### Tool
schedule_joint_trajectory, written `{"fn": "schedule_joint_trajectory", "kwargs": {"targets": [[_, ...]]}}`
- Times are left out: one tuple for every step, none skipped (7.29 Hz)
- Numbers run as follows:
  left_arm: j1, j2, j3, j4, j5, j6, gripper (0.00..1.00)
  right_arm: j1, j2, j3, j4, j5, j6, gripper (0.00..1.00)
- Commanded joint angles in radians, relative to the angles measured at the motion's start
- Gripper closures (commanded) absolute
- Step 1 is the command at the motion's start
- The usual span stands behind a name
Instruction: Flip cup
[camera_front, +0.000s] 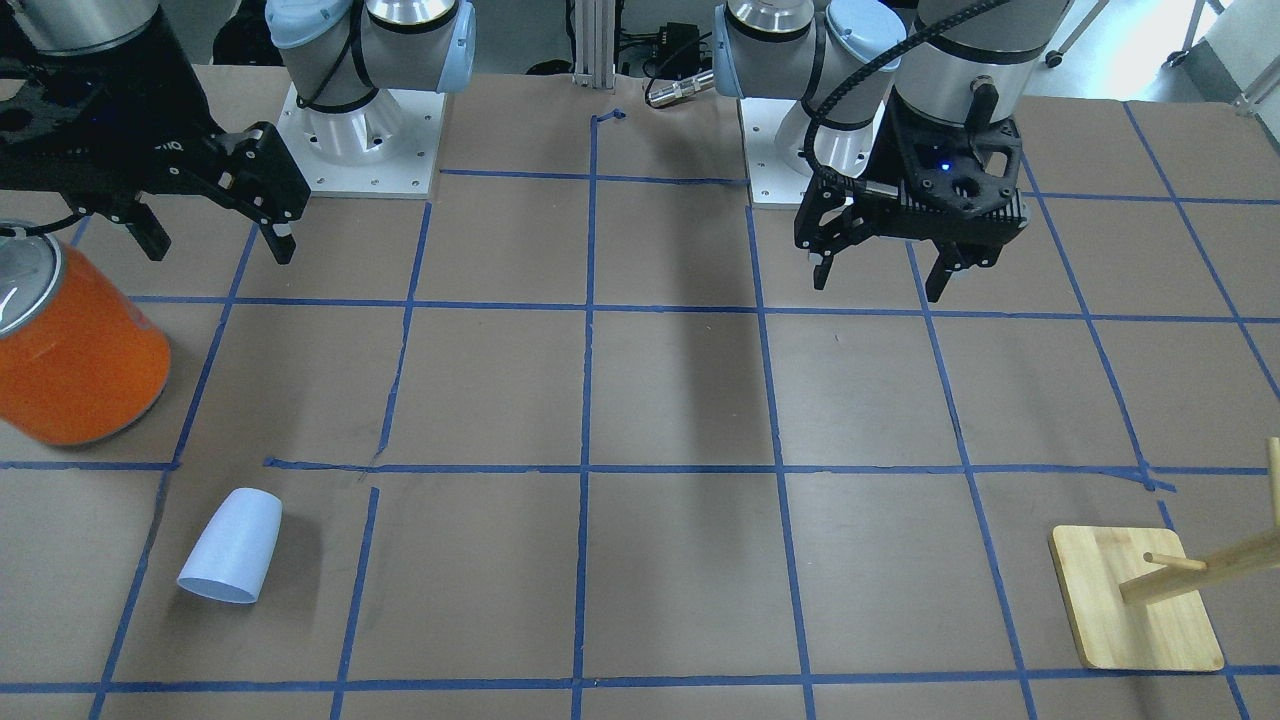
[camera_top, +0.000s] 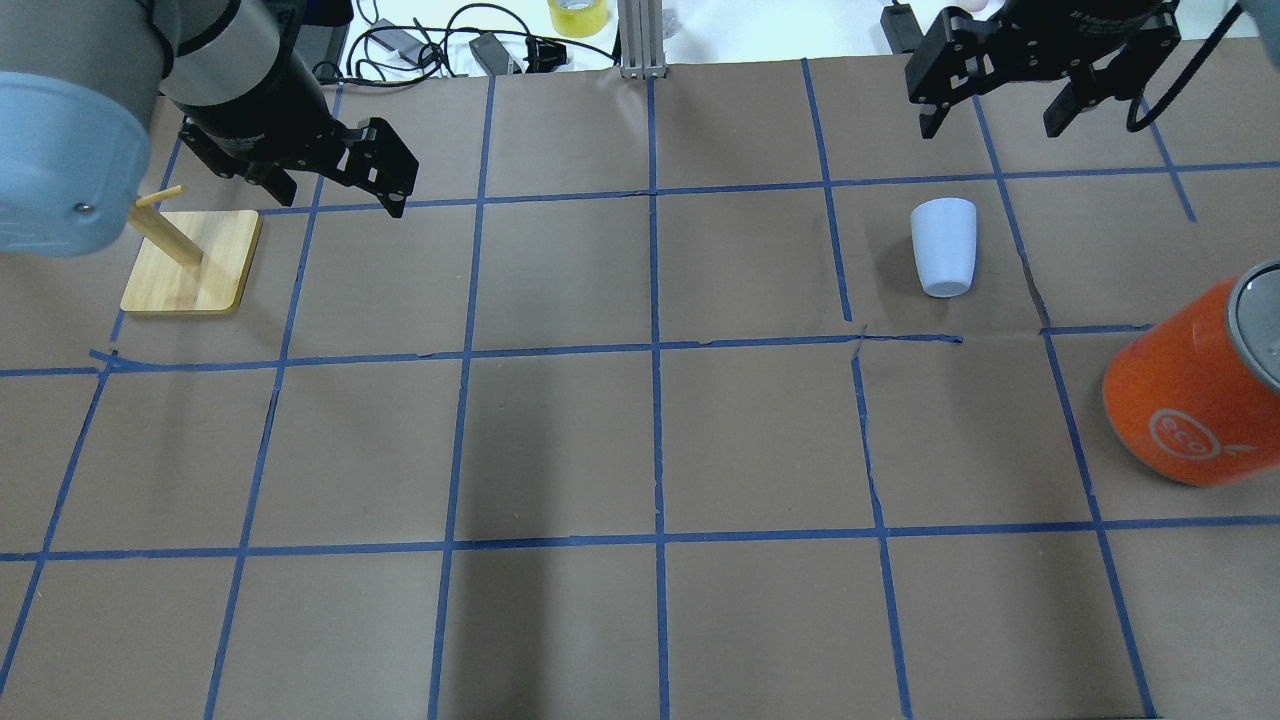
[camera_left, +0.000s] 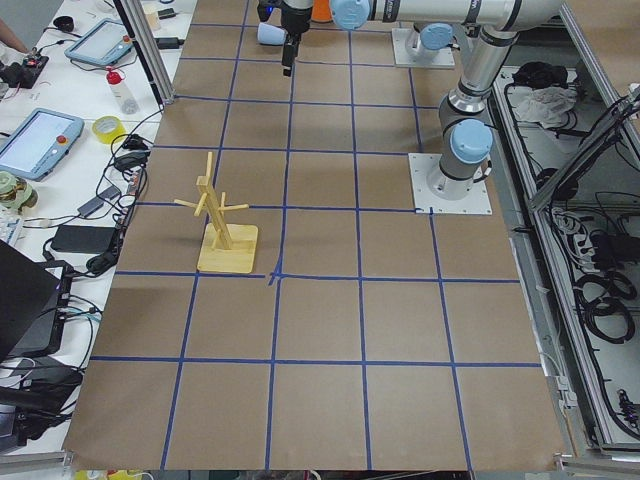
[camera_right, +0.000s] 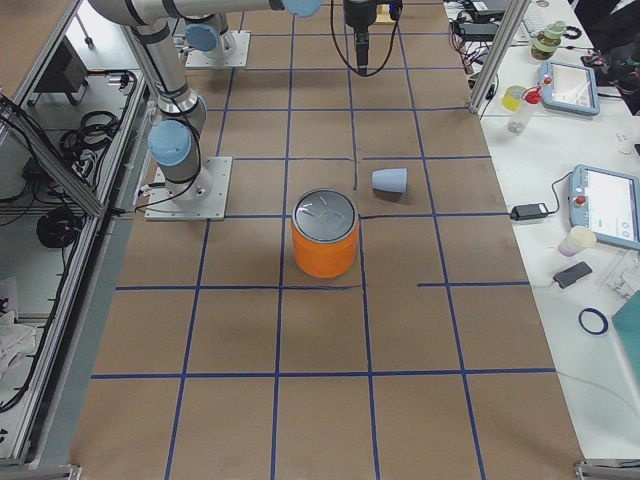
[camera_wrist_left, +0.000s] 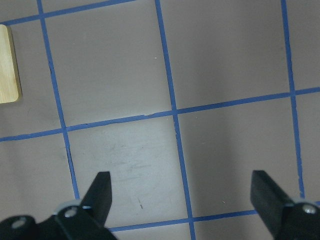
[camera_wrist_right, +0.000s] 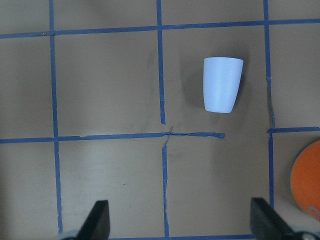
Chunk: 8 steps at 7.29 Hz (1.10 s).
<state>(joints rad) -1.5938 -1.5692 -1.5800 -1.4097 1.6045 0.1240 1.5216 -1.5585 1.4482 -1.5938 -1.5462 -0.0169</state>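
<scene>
The pale blue-white cup (camera_front: 232, 547) lies on its side on the brown table, rim pointing away from the robot. It also shows in the overhead view (camera_top: 944, 247), the right side view (camera_right: 390, 180) and the right wrist view (camera_wrist_right: 222, 85). My right gripper (camera_top: 990, 130) is open and empty, hanging above the table a little beyond the cup; in the front view (camera_front: 222, 252) it is at the upper left. My left gripper (camera_top: 340, 200) is open and empty, far from the cup, and its fingers (camera_wrist_left: 102, 190) hang over bare table.
A large orange can with a silver top (camera_top: 1190, 400) stands near the cup on the robot's right (camera_front: 75, 340). A wooden peg stand (camera_top: 190, 262) on a square base (camera_front: 1135, 600) sits by the left gripper. Blue tape lines grid the table.
</scene>
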Motion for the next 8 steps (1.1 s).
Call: {"fn": "schedule_joint_trajectory", "kwargs": {"targets": [[0.0,0.0,0.0,0.0,0.0,0.0,0.0,0.0,-0.002,0.004,0.0,0.0,0.0,0.0],[0.0,0.0,0.0,0.0,0.0,0.0,0.0,0.0,-0.002,0.006,0.0,0.0,-0.002,0.0],[0.0,0.0,0.0,0.0,0.0,-0.001,0.0,0.0,-0.005,0.009,0.003,-0.002,0.0,0.0],[0.0,0.0,0.0,0.0,0.0,-0.001,0.0,-0.001,-0.005,0.012,0.003,-0.002,-0.002,0.0],[0.0,0.0,0.0,0.0,0.0,-0.001,0.0,-0.001,-0.006,0.012,0.003,-0.005,-0.002,0.0],[0.0,0.0,0.0,0.0,0.0,-0.001,0.0,-0.001,-0.006,0.014,0.005,-0.009,-0.002,0.0],[0.0,0.0,0.0,0.0,0.0,-0.001,0.0,-0.003,-0.006,0.014,0.005,-0.012,-0.002,0.0],[-0.002,0.0,-0.005,0.003,0.0,-0.001,0.0,-0.004,-0.006,0.017,0.005,-0.012,-0.003,0.0]]}}
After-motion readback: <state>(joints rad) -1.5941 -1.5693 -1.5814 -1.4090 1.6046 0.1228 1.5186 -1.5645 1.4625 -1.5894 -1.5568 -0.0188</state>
